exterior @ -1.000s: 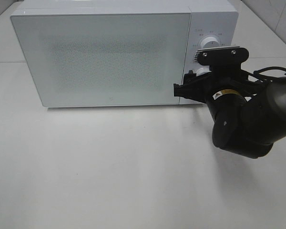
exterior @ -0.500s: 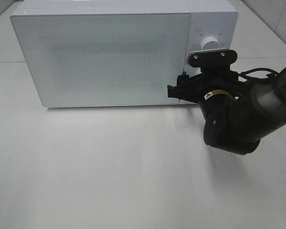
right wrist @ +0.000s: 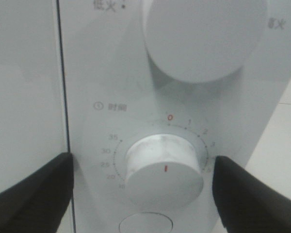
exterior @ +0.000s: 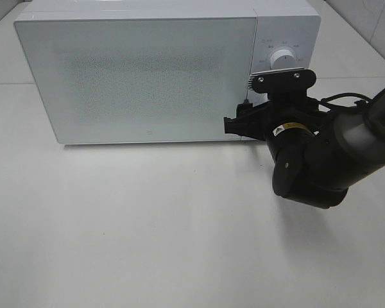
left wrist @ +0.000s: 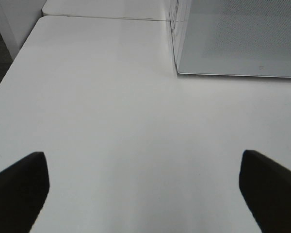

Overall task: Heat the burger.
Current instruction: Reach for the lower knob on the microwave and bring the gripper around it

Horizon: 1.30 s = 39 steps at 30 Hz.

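The burger is hidden; no burger shows in any view. The white microwave (exterior: pixel 147 77) stands at the back of the table with its door shut. My right gripper (exterior: pixel 258 110) is open and empty, right in front of the control panel. In the right wrist view its fingers (right wrist: pixel 34 194) stand on either side of the white timer knob (right wrist: pixel 164 171), apart from it. The gripper (right wrist: pixel 145 194) touches nothing. The upper knob (exterior: pixel 283 58) sits above the arm. My left gripper (left wrist: pixel 145 194) is open and empty above the bare table, left of the microwave (left wrist: pixel 237 39).
A round button (right wrist: pixel 145 225) sits below the timer knob. The dial has a red 0 (right wrist: pixel 169 117) at its top. The white table (exterior: pixel 147 224) stretches in front of the microwave. Its left edge (left wrist: pixel 9 73) shows in the left wrist view.
My right gripper has moved left and slightly down along the control panel, closer to the lower knob. Most of the move came in the first half second. The microwave has not changed.
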{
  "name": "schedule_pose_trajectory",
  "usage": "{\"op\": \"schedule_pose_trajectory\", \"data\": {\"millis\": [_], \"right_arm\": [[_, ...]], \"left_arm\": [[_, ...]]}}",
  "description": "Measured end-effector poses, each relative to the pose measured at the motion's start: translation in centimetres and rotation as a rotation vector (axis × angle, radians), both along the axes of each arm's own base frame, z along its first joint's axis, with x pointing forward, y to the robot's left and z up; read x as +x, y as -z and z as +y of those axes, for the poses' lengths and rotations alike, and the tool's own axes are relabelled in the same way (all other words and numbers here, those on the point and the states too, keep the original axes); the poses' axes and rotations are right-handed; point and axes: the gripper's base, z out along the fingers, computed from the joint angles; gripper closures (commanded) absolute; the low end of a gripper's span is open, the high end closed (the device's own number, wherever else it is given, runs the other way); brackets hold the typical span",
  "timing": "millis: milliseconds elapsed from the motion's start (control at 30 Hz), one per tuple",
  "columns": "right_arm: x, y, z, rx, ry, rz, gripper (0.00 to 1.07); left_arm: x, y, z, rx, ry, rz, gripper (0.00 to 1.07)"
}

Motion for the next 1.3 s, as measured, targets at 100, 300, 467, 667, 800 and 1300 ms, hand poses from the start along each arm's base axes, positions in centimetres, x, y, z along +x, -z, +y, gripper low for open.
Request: {"op": "schedule_pose_trajectory", "data": {"millis": [100, 300, 467, 667, 800, 1300], "right_arm": [[0.0, 0.0, 0.0, -0.001, 0.0, 0.0, 0.31], [0.0, 0.0, 0.0, -0.001, 0.0, 0.0, 0.31], [0.0, -0.03, 0.01, -0.001, -0.001, 0.002, 0.31], [-0.08, -0.57, -0.03, 0.004, -0.003, -0.011, 0.31], [-0.15, -0.71, -0.1, 0.003, -0.002, -0.02, 0.38], [-0.12, -0.38, -0.26, 0.006, 0.012, -0.017, 1.0]], "left_arm": [[0.0, 0.0, 0.0, 0.0, 0.0, 0.0, 0.04], [0.0, 0.0, 0.0, 0.0, 0.0, 0.0, 0.04], [0.0, 0.0, 0.0, 0.0, 0.0, 0.0, 0.04], [0.0, 0.0, 0.0, 0.0, 0.0, 0.0, 0.04], [0.0, 0.0, 0.0, 0.0, 0.0, 0.0, 0.04], [0.0, 0.0, 0.0, 0.0, 0.0, 0.0, 0.04]]}}
